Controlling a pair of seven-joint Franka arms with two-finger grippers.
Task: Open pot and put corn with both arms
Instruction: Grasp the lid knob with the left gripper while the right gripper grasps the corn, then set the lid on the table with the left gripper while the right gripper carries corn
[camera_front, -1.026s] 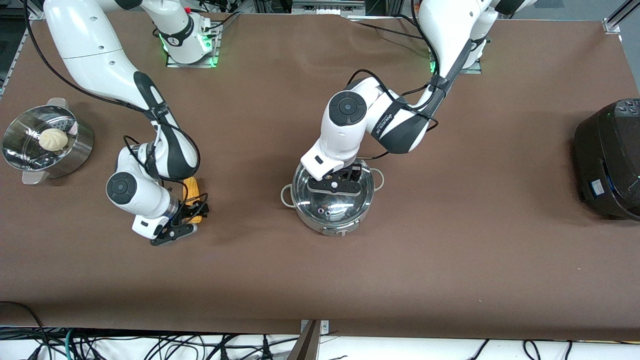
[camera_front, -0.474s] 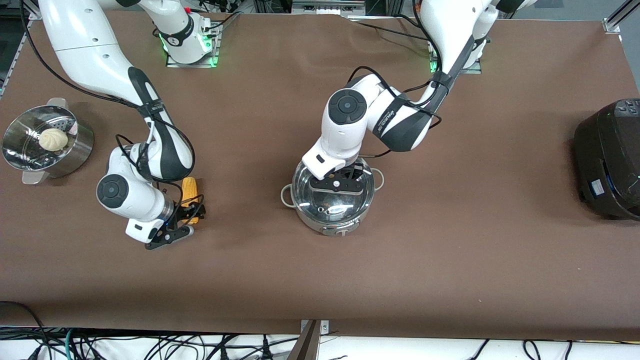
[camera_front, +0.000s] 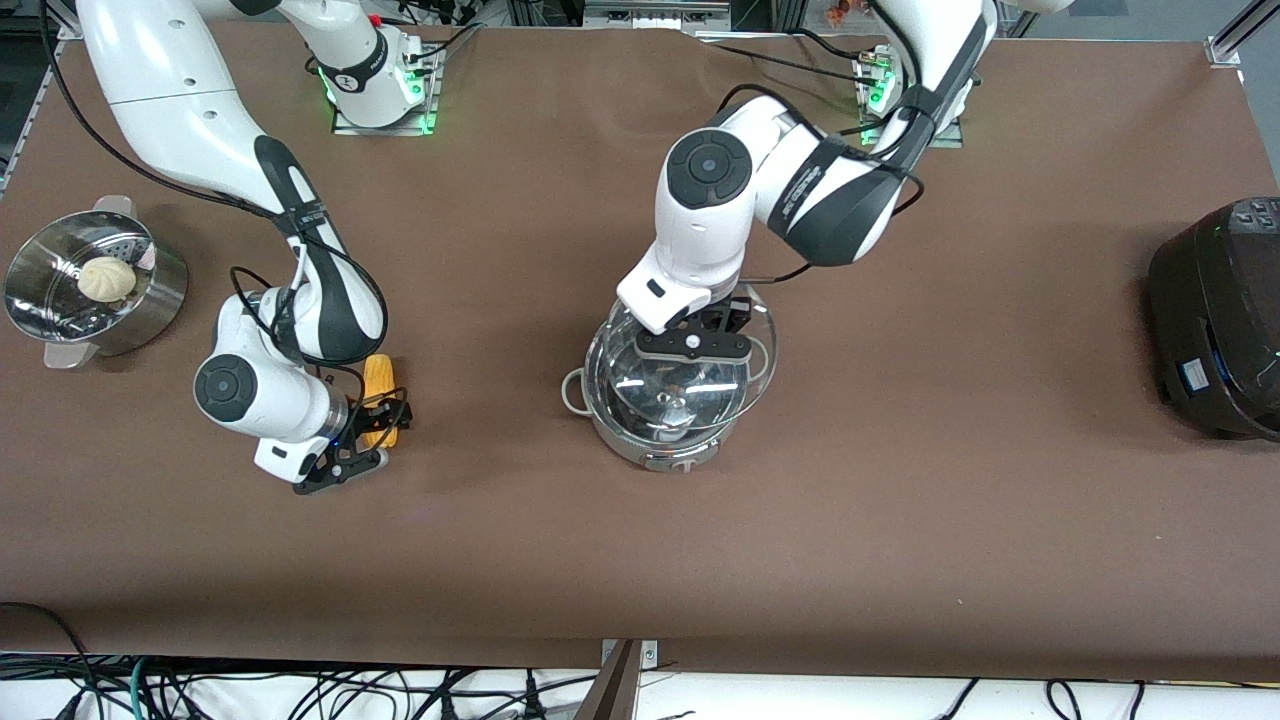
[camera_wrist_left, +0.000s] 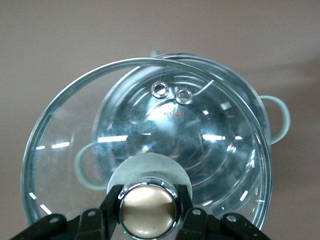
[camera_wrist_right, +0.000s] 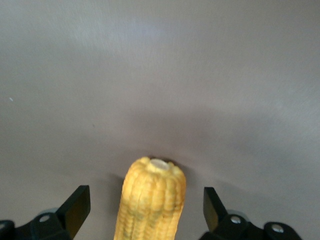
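Corn lies on the table toward the right arm's end, long axis running between the wide-spread fingers of the right gripper straddling it. Left gripper clamps the knob, lid raised over the pot.

Shiny steel pot mid-table, loop handles out, its glass lid with tan knob lifted off and tilted above it; orange-yellow corn lies flat on the table toward the right arm's end, well apart.
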